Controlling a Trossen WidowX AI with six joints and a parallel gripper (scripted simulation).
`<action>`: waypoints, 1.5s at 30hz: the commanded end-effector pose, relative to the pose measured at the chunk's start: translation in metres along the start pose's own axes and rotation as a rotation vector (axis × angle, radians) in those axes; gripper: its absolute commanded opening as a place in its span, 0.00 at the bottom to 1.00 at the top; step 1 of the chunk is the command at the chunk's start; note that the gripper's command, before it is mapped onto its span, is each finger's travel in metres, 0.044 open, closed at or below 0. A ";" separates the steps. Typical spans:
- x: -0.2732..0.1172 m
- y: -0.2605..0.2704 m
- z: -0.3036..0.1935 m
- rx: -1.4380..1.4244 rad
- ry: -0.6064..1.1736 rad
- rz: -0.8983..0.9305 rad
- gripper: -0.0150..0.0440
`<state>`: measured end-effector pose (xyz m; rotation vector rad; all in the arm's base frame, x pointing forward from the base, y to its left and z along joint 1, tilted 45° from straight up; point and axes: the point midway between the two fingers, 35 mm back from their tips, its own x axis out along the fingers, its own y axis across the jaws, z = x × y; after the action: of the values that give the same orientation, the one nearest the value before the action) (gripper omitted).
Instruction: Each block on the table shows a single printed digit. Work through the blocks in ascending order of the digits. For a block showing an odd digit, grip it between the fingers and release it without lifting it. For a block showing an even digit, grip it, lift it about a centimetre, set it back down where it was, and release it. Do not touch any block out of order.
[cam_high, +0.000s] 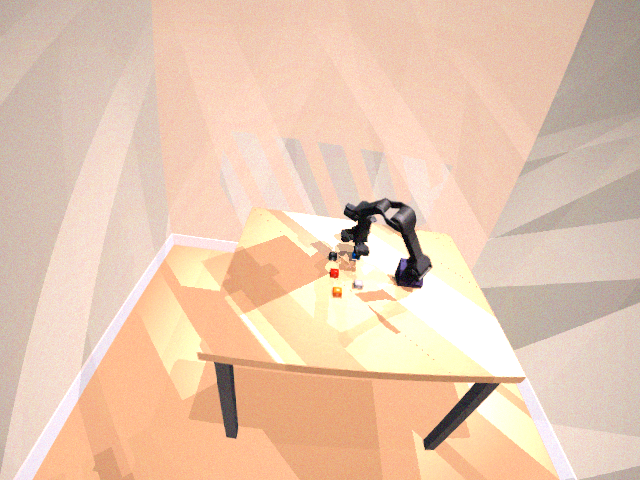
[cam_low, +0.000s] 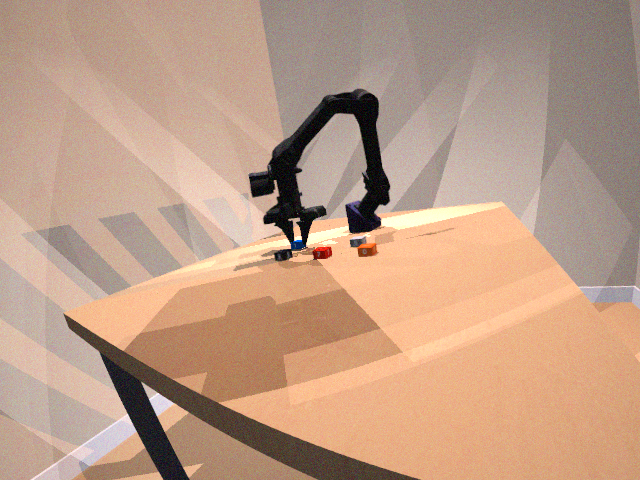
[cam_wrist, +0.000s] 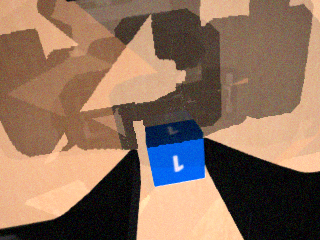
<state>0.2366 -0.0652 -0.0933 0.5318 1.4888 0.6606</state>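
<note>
A blue block (cam_high: 354, 256) (cam_low: 297, 245) (cam_wrist: 177, 161) showing the digit 1 sits on the table. My gripper (cam_low: 297, 244) (cam_wrist: 169, 150) is down around it with one finger on each side. In the wrist view the right finger is at the block's edge, and a narrow strip of table shows between the left finger and the block, so the fingers are open. An orange block (cam_high: 337, 292) (cam_low: 367, 250) seems to show 0 and a red block (cam_high: 334, 272) (cam_low: 322, 252) seems to show 7. Digits on the black block (cam_high: 332, 256) (cam_low: 282, 254) and the pale grey block (cam_high: 358, 284) (cam_low: 357, 241) are unreadable.
The black block stands close beside the gripper, with the red block a little further off. The orange and grey blocks stand nearer the arm's purple base (cam_high: 409, 276) (cam_low: 361, 219). Dark shadows of the arm lie on the wooden table (cam_high: 310, 335) (cam_low: 465, 310).
</note>
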 end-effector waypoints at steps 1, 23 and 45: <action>0.001 0.000 0.000 0.006 -0.002 0.004 0.46; 0.001 0.000 0.000 0.006 -0.002 0.004 0.46; -0.033 0.000 0.000 0.006 -0.002 0.002 0.93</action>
<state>0.2344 -0.0720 -0.0830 0.5559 1.5034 0.6675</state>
